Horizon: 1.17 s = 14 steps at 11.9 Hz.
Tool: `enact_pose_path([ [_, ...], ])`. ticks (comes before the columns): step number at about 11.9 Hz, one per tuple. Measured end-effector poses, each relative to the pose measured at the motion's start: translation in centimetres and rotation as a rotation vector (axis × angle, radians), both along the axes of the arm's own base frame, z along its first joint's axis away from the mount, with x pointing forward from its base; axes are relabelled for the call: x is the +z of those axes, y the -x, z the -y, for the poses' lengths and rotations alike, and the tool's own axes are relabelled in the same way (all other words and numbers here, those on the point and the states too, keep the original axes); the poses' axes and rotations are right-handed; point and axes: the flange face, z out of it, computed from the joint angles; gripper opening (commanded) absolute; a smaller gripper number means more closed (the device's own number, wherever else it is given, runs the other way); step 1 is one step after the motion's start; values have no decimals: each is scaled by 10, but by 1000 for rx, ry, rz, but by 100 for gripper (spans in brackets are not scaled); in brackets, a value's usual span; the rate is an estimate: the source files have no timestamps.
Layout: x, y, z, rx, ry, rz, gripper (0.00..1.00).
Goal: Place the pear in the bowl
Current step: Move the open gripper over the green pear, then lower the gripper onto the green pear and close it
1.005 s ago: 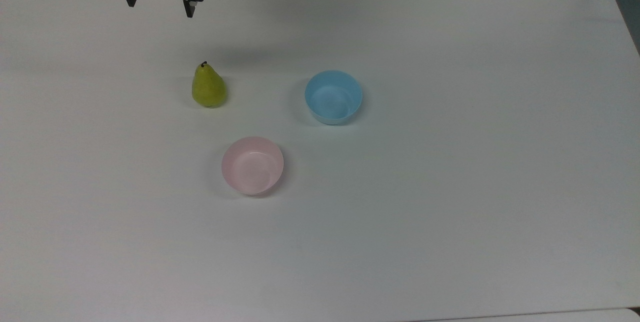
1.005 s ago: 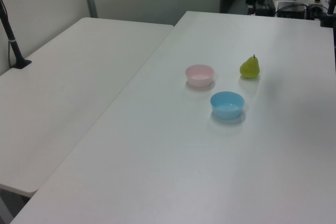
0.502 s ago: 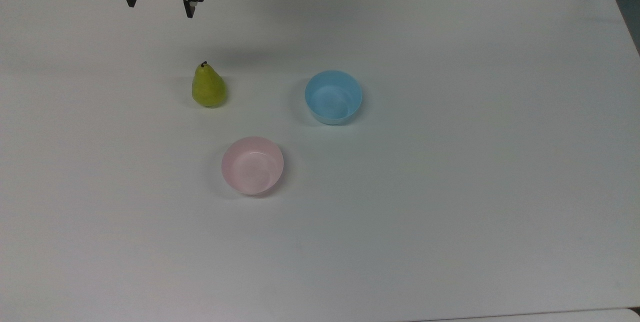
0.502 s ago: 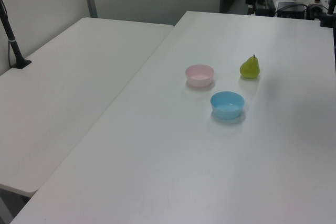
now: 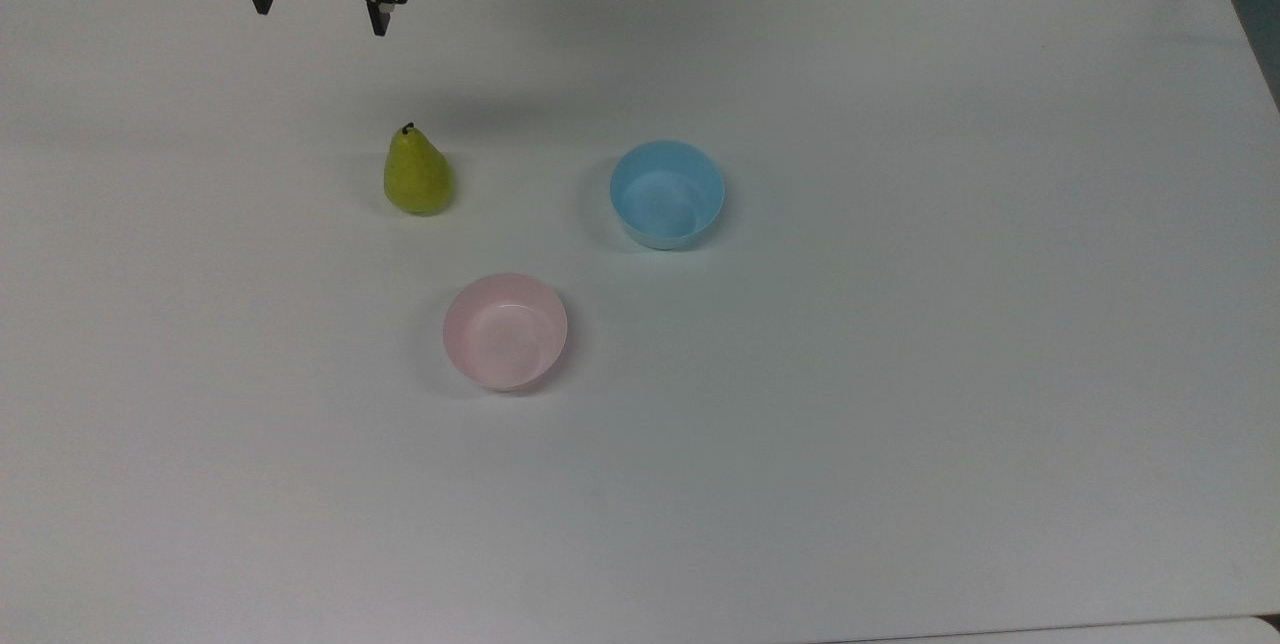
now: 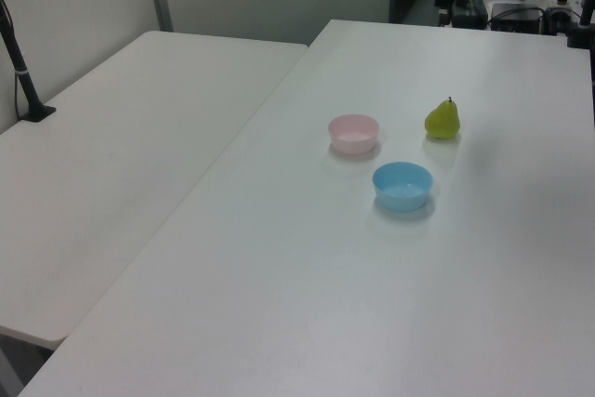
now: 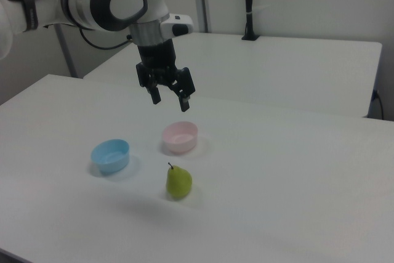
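— White table, plain wall behind. Any brand, label, writing?

— None readable.

— And the gripper?

— Fingers spread wide, holding nothing, touching nothing, hanging well above the tabletop.

— Where's the pear from there?

— Upright on the table, below the gripper and well apart, nearer the right view's camera than the bowls. Pink bowl well behind the fingertips; light blue bowl off to the right view's left.
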Motion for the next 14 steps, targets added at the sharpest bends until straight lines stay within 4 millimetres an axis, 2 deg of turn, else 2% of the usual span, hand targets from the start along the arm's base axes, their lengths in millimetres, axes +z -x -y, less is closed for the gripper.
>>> enact_pose_path([
  [6,0,0,0,0,0,0,100],
  [8,-6,-6,-2,5,5,6,100],
  [9,-13,-17,-4,14,17,35,100],
  [11,-40,-36,-11,31,31,29,100],
  [14,-73,-48,-23,94,34,-28,100],
])
